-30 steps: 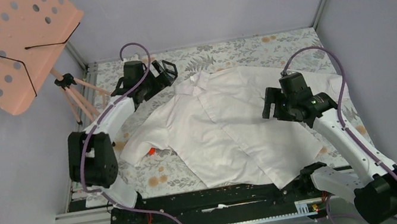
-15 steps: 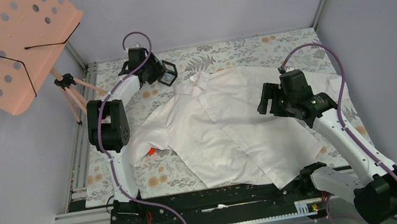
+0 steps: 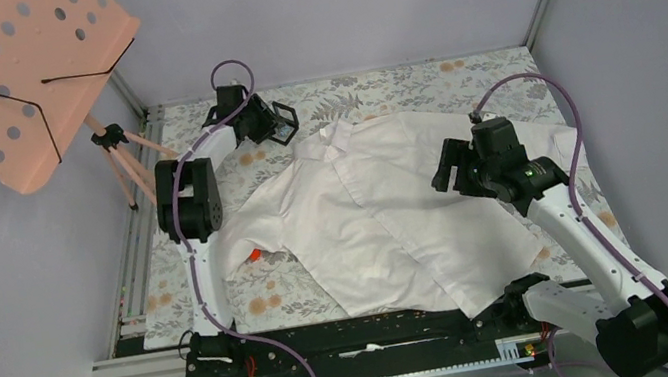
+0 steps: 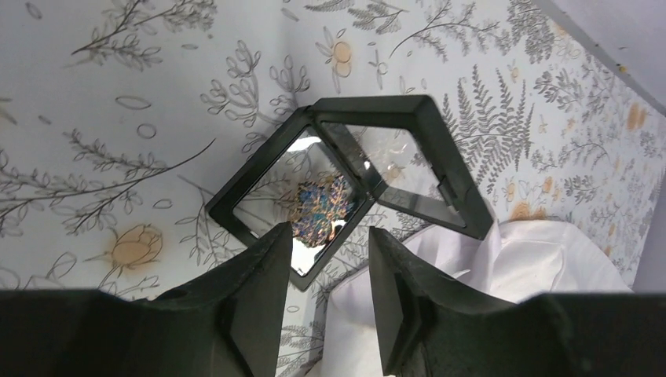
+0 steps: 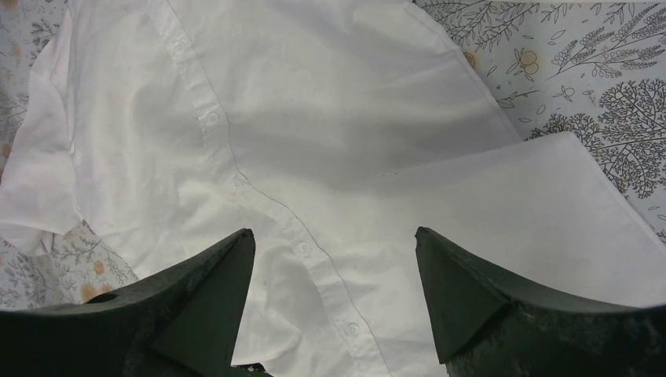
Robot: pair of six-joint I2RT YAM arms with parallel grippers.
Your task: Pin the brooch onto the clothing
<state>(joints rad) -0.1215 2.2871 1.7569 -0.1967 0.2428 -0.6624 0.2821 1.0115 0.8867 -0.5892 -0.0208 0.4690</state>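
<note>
You've got your left pincer [image 4: 330, 229] down at the open black case [image 4: 424, 110], its fingers [image 4: 259, 283] half drawn together either side of the case's near corner. Pinching that corner or only straddling it? I can't tell. Just past the fingertips sits the brooch [image 4: 318, 208], inside the case and not lifted.

The case lies on the flowered tabletop [image 4: 118, 94] just off the collar of the shirt [image 3: 364, 214], right against the white fabric. Your right pincer [image 5: 334, 232] hangs spread wide over the shirt's buttoned front, nothing between its fingers.

By my reckoning you're at the very start. The brooch has yet to come out and nothing is pinned, so picking, carrying and pinning all lie ahead.

The brooch itself is tiny, pale blue-grey with a shimmer and a ragged flower-like outline. It lies flat on a glossy clear film and is much smaller than its case.
</note>
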